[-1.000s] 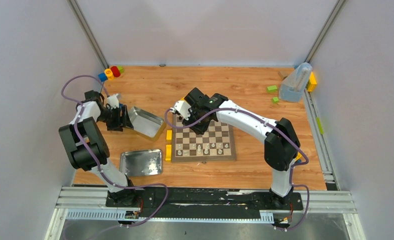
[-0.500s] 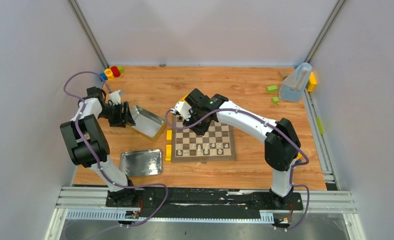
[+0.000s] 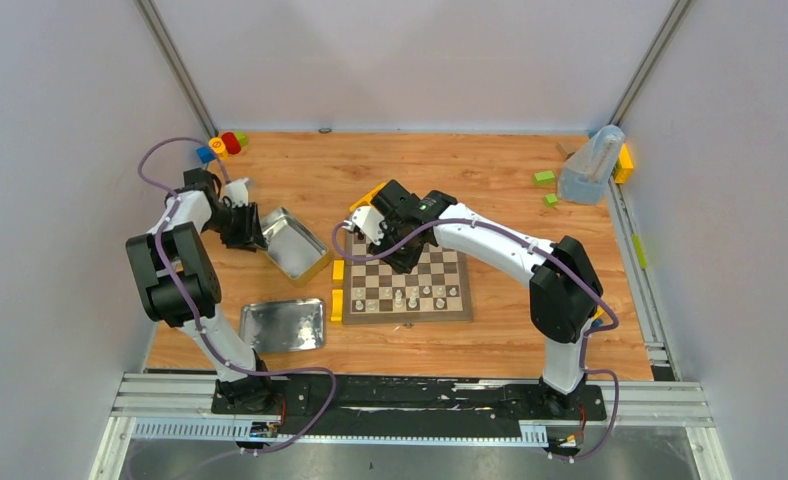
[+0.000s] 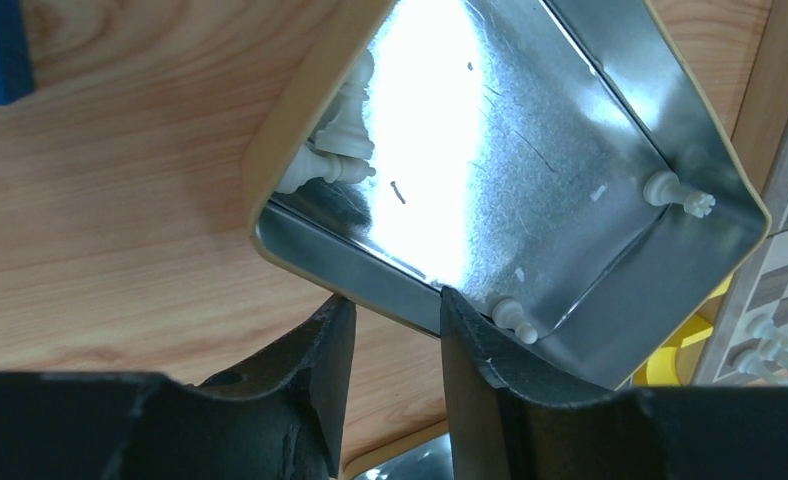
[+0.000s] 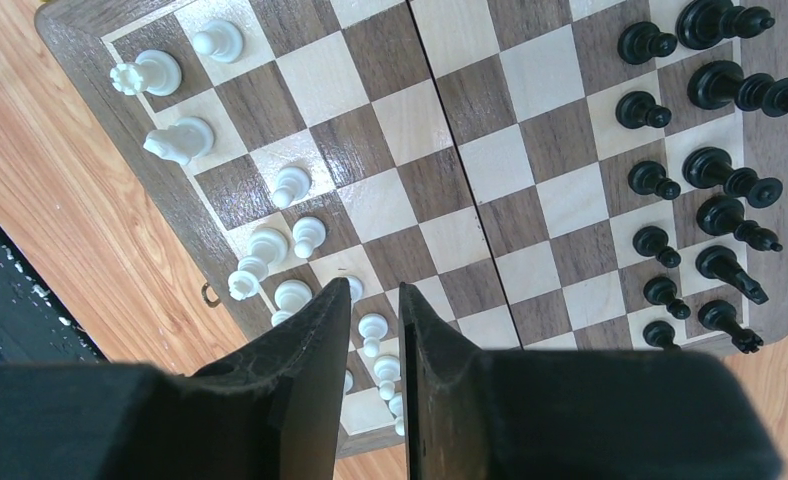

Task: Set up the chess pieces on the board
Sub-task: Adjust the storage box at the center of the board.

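Left wrist view: left gripper (image 4: 395,300) jaws were set astride the tilted tin's (image 4: 610,110) wall, clamping undeterminable, presumably to tip out the chess pieces (image 4: 342,130) inside. Right gripper (image 5: 375,295) jaws were held slightly apart, empty, above the board (image 5: 450,130).

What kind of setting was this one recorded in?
Probably a lab robot cell: the left arm and right arm bolted to a metal rail, plain white walls enclosing a wood-look table, chessboard as prop.
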### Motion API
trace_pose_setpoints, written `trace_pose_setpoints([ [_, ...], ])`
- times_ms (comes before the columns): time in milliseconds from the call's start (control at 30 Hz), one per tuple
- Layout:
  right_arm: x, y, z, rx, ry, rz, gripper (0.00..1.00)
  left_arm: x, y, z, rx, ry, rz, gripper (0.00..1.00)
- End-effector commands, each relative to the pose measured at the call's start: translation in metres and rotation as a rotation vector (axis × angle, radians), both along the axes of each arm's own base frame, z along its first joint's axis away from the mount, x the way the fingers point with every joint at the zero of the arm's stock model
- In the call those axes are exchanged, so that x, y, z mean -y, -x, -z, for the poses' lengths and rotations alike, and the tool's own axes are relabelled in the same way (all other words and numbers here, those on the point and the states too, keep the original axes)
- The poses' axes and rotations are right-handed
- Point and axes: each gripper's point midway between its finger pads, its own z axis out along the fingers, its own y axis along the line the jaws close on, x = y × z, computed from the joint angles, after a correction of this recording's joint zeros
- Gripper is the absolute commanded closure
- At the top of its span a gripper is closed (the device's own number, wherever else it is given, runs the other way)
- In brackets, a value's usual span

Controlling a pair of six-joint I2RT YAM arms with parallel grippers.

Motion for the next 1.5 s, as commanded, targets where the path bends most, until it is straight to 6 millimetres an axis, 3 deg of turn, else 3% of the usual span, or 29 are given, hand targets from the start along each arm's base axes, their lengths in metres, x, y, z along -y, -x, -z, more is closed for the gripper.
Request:
trace_pose_setpoints([
  [0, -0.002, -0.006, -0.023, 0.067, -0.047, 0.005, 0.75, -0.014, -0.017, -0.011, 0.050, -0.077, 0.030, 0.56],
  [233, 0.003, -0.009, -0.027, 0.079, -0.049, 0.015, 0.75, -0.005, -0.032, -0.016, 0.061, -0.120, 0.146, 0.58],
  [467, 0.014, -0.009, -0.028, 0.078, -0.049, 0.036, 0.76, 0.017, -0.045, 0.002, 0.024, -0.192, 0.248, 0.62],
  [700, 0.022, -0.009, -0.028, 0.078, -0.049, 0.051, 0.76, 0.018, -0.069, -0.003, 0.039, -0.273, 0.285, 0.63],
  [933, 0.024, -0.010, -0.029, 0.081, -0.051, 0.060, 0.76, 0.022, -0.090, -0.006, 0.077, -0.394, 0.451, 0.64],
  [1267, 0.026, -0.010, -0.023, 0.069, -0.039, 0.066, 0.76, 0.030, -0.085, -0.012, 0.107, -0.464, 0.625, 0.60],
  [1467, 0.024, -0.010, -0.018, 0.053, -0.040, 0.064, 0.76, 0.030, -0.083, -0.028, 0.169, -0.494, 0.625, 0.49],
])
